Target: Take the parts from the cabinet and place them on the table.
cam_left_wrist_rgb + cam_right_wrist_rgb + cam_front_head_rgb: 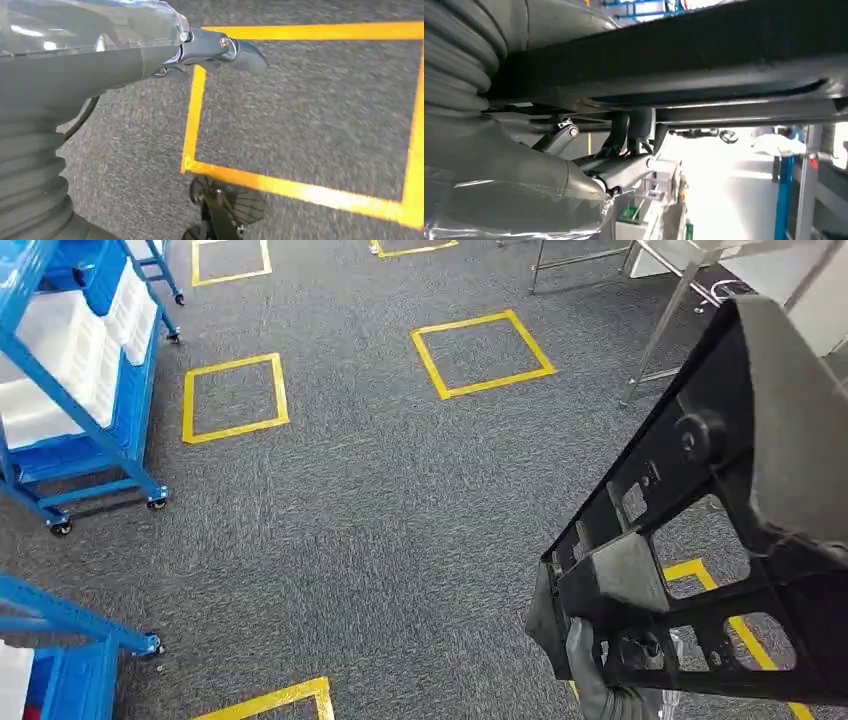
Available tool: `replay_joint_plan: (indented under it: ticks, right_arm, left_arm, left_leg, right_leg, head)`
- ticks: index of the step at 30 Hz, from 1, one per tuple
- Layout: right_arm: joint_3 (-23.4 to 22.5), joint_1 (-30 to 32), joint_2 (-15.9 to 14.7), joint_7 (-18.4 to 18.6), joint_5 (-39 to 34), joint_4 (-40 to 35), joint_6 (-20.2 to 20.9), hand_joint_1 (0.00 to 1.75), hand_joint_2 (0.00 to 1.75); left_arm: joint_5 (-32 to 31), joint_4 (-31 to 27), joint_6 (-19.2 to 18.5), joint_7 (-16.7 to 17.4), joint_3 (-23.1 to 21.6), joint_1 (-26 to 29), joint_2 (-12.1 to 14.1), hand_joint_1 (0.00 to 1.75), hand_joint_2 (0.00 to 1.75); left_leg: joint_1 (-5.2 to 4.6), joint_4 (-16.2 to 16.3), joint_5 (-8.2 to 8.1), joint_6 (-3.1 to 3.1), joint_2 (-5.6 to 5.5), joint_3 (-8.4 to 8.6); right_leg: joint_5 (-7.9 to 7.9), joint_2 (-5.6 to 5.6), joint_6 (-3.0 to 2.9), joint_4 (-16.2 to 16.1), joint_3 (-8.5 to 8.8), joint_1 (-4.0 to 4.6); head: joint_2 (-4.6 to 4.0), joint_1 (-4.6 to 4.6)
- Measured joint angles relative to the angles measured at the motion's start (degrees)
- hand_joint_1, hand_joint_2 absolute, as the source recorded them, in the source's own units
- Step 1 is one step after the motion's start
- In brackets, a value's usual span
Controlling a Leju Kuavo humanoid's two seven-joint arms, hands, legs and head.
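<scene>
A large black plastic part (720,540), a long frame with openings and ribs, fills the right side of the head view and slants up toward the far right. My right hand (597,675) grips its near lower end from below. In the right wrist view the same black part (704,45) runs across above my right hand (624,165), whose fingers curl up against its underside. My left hand (210,47) hangs over the grey carpet with its fingers stretched out and nothing in them.
A blue wheeled rack with white bins (80,380) stands at the left, and another blue rack (60,640) sits at the lower left. Yellow tape squares (482,353) mark the grey carpet. Metal legs of a table (680,310) stand at the far right.
</scene>
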Motion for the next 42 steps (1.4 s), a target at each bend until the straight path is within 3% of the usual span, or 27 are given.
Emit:
replay_joint_plan:
  ticks: [2,4,6,7,8,9,12,13,14,15,17,19,20,22,23,24,27,28,30,31,33,34,35,37,38,39,42]
  right_arm:
    - [0.3,-0.4,-0.4,0.2,0.3,0.3,-0.6,1.75,1.75]
    - [0.5,-0.4,-0.8,0.5,0.4,0.6,-1.1,1.75,1.75]
    - [0.7,-0.5,-1.1,0.5,0.5,0.8,-1.1,1.75,1.75]
    - [0.8,-0.5,-1.2,0.5,0.5,0.9,-1.3,1.75,1.75]
    - [1.1,-0.6,-1.3,0.5,0.5,0.9,-1.7,1.75,1.75]
    - [1.4,-0.8,-1.5,0.6,0.6,1.0,-2.3,1.75,1.75]
    - [1.7,-0.4,-1.8,0.8,0.7,1.0,-3.6,1.75,1.75]
    - [1.8,-0.3,-1.9,0.9,0.8,1.0,-4.0,1.75,1.75]
    - [1.9,-0.2,-2.0,0.9,1.0,1.0,-4.2,1.75,1.75]
    - [1.9,-0.3,-2.1,0.9,1.2,0.9,-4.3,1.75,1.75]
    - [2.0,-0.1,-2.2,1.1,1.7,0.8,-4.4,1.75,1.75]
    - [2.0,0.4,-2.2,1.1,2.1,0.7,-4.7,1.75,1.75]
    - [2.0,0.7,-2.2,1.1,2.4,0.6,-4.8,1.75,1.75]
    - [1.9,1.4,-2.2,1.3,3.5,0.0,-4.8,1.75,1.75]
    - [1.9,1.8,-2.2,1.4,4.3,-0.5,-4.9,1.75,1.75]
    - [1.9,2.4,-2.2,1.6,5.3,-0.9,-5.3,1.75,1.75]
    - [1.9,4.6,-2.2,1.7,8.1,-2.5,-6.1,1.75,1.75]
    - [1.9,5.0,-2.2,1.8,8.6,-2.8,-6.2,1.75,1.75]
    - [2.0,5.5,-2.1,2.3,9.8,-3.6,-6.3,1.75,1.75]
    - [2.0,5.5,-2.1,2.7,10.6,-3.8,-6.3,1.75,1.75]
    - [1.9,6.0,-2.1,3.2,12.2,-4.0,-6.5,1.75,1.75]
    - [1.9,6.4,-2.1,3.4,12.9,-4.1,-6.5,1.75,1.75]
    - [1.9,6.7,-2.1,3.6,13.6,-4.1,-6.6,1.75,1.75]
    - [1.8,7.3,-2.1,3.9,15.1,-4.5,-6.5,1.75,1.75]
    - [1.8,7.4,-2.1,3.9,16.0,-4.7,-6.3,1.75,1.75]
    - [1.8,7.5,-2.0,4.1,16.7,-4.7,-6.1,1.75,1.75]
    - [1.7,8.1,-1.7,4.4,18.4,-4.8,-5.8,1.75,1.75]
  left_arm:
    - [0.0,-0.4,0.0,0.1,0.2,0.3,-0.2,0.00,1.75]
    - [0.0,-0.6,0.0,0.1,0.5,0.4,-0.4,0.00,1.75]
    - [0.0,-0.9,0.0,0.1,0.6,0.3,-0.5,0.00,1.75]
    - [-0.2,-1.1,-0.1,0.1,0.6,0.4,-0.5,0.00,1.75]
    - [-0.4,-1.3,-0.2,0.0,0.6,0.4,-0.5,0.00,1.75]
    - [-0.8,-1.5,-0.3,-0.1,0.7,0.5,-0.5,0.00,1.75]
    - [-2.0,-1.6,-0.5,-0.6,0.7,0.1,-0.5,0.00,1.75]
    - [-2.5,-1.6,-0.5,-0.7,0.7,0.0,-0.5,0.00,1.75]
    - [-2.9,-1.7,-0.5,-0.8,0.7,0.1,-0.4,0.00,1.75]
    - [-3.3,-1.8,-0.5,-1.0,0.7,0.2,-0.4,0.00,1.75]
    - [-4.2,-1.8,-0.5,-1.1,0.7,0.4,-0.4,0.00,1.75]
    - [-4.9,-1.8,-0.5,-1.2,0.7,0.3,-0.4,0.00,1.75]
    - [-5.5,-1.7,-0.5,-1.3,0.7,0.2,-0.3,0.00,1.75]
    - [-6.8,-1.7,-0.3,-1.4,0.5,0.1,-0.2,0.00,1.75]
    - [-7.4,-1.7,0.0,-1.5,0.5,0.1,-0.2,0.00,1.75]
    - [-8.0,-1.7,0.4,-1.7,0.4,0.2,0.2,0.00,1.75]
    - [-9.5,-1.4,0.9,-2.6,-0.4,-0.1,0.5,0.00,1.75]
    - [-9.7,-1.4,1.1,-2.8,-0.8,-0.2,0.6,0.00,1.75]
    - [-10.4,-1.3,1.3,-3.3,-1.0,-0.2,0.8,0.00,1.75]
    - [-10.9,-1.2,1.4,-3.7,-1.0,-0.2,0.9,0.00,1.75]
    - [-12.0,-1.2,1.8,-4.6,-1.6,0.3,1.0,0.00,1.75]
    - [-12.4,-1.1,2.0,-5.0,-2.0,0.4,1.0,0.00,1.75]
    - [-12.9,-1.0,2.3,-5.5,-2.3,0.5,1.0,0.00,1.75]
    - [-14.3,-0.9,2.6,-6.4,-3.0,0.5,1.2,0.00,1.75]
    - [-15.3,-0.9,2.9,-7.0,-3.6,0.6,1.2,0.00,1.75]
    - [-16.1,-0.9,3.3,-7.3,-3.9,0.6,1.4,0.00,1.75]
    - [-17.0,-0.9,3.9,-7.8,-4.8,0.9,1.4,0.00,1.75]
  left_leg:
    - [-0.02,9.7,-3.96,-0.07,-0.72,-4.58]
    - [-0.03,11.8,-2.97,0.18,-0.73,-5.92]
    - [-0.05,4.1,2.41,0.75,-1.34,-2.92]
    - [-0.05,-1.2,5.26,1.14,-2.95,-0.72]
    - [-0.07,-4.6,5.86,1.47,-6.59,0.38]
    - [0.04,-6.1,5.50,1.43,-6.98,0.94]
    - [-0.49,-6.1,5.69,1.78,-5.16,1.11]
    - [0.21,-7.2,6.41,2.37,-4.08,1.37]
    - [-0.02,-7.7,6.55,2.55,-3.39,1.61]
    - [-0.10,-7.7,6.55,3.11,-2.44,1.70]
    - [-0.34,-7.6,6.43,3.12,-0.55,1.53]
    - [-0.34,-7.5,6.28,3.04,1.24,1.48]
    - [-0.31,-7.4,6.15,2.88,2.09,1.48]
    - [-0.17,-7.0,5.63,2.35,3.48,1.65]
    - [-0.21,-6.6,5.29,1.97,4.01,1.93]
    - [-0.62,-6.4,4.93,1.51,4.48,2.01]
    - [-0.49,-6.6,4.81,0.62,5.89,2.80]
    - [-0.44,-6.6,4.60,0.20,6.57,3.08]
    - [-0.02,-3.1,1.56,-0.25,1.69,1.58]
    - [-0.01,1.2,-0.90,-0.30,0.35,-0.34]
    - [-0.02,10.5,-4.57,-0.32,-0.65,-4.64]
    - [-0.02,12.1,-4.39,-0.22,-0.70,-5.54]
    - [-0.03,11.0,-2.86,-0.01,-0.74,-5.20]
    - [-0.09,2.3,2.63,0.66,-1.63,-1.50]
    - [-0.09,-3.3,5.25,1.12,-3.65,0.87]
    - [-0.07,-5.3,4.52,1.43,-6.38,1.56]
    - [-0.52,-6.0,4.66,1.59,-4.77,1.75]
  right_leg:
    - [0.05,1.56,-0.24,0.0,-0.11,0.29]
    - [0.04,3.10,-0.26,0.2,-0.06,0.49]
    - [0.03,4.97,-0.26,0.3,0.12,0.58]
    - [0.03,5.77,-0.24,0.3,0.19,0.57]
    - [0.09,6.32,-0.12,0.4,0.06,0.39]
    - [0.17,7.33,0.27,0.6,-0.28,0.55]
    - [0.84,9.36,1.67,0.1,-1.07,-0.14]
    - [0.49,7.80,1.81,0.7,-1.08,0.10]
    - [-0.55,4.03,2.00,1.8,-1.55,0.45]
    - [-2.60,1.81,2.27,4.5,-2.95,0.46]
    - [-6.75,0.93,2.76,12.9,-7.00,0.14]
    - [-7.31,0.79,3.22,16.8,-8.84,-0.10]
    - [-5.51,0.63,3.42,14.7,-7.69,-0.34]
    - [-0.74,-1.25,3.59,4.7,-1.96,-0.49]
    - [-0.57,-3.88,3.36,0.4,0.07,-0.39]
    - [-0.50,-4.74,2.76,0.6,-0.01,-0.04]
    - [-0.58,-2.52,1.61,0.9,-0.28,0.40]
    - [-0.28,-1.66,1.04,0.5,-0.32,0.05]
    - [0.08,-0.39,0.38,0.3,-0.28,-0.25]
    - [0.15,0.16,0.09,0.3,-0.40,-0.20]
    - [0.22,1.91,-0.05,0.3,-0.54,0.11]
    - [0.24,2.73,-0.07,0.3,-0.51,0.23]
    - [0.24,3.57,-0.06,0.4,-0.40,0.34]
    - [0.24,5.22,-0.05,0.5,-0.15,0.45]
    - [0.25,6.02,-0.03,0.5,-0.14,0.45]
    - [0.30,6.54,0.30,0.7,-0.35,0.67]
    - [0.84,8.81,1.47,0.5,-1.08,-0.07]
  head:
    - [0.00,0.00]
    - [0.00,0.02]
    - [0.00,0.02]
    - [0.00,0.02]
    - [0.00,0.02]
    - [0.00,0.09]
    - [0.00,0.07]
    - [0.00,0.11]
    - [0.00,0.28]
    - [0.00,0.68]
    - [0.00,0.72]
    - [0.00,0.74]
    - [0.00,0.77]
    - [0.00,0.77]
    - [0.00,0.79]
    - [0.02,0.81]
    - [0.00,0.92]
    - [0.00,0.96]
    - [0.00,0.81]
    - [0.00,0.87]
    - [0.00,0.85]
    - [0.00,0.85]
    - [0.00,0.85]
    - [0.00,0.85]
    - [0.00,0.87]
    - [0.00,0.94]
    - [0.00,0.85]
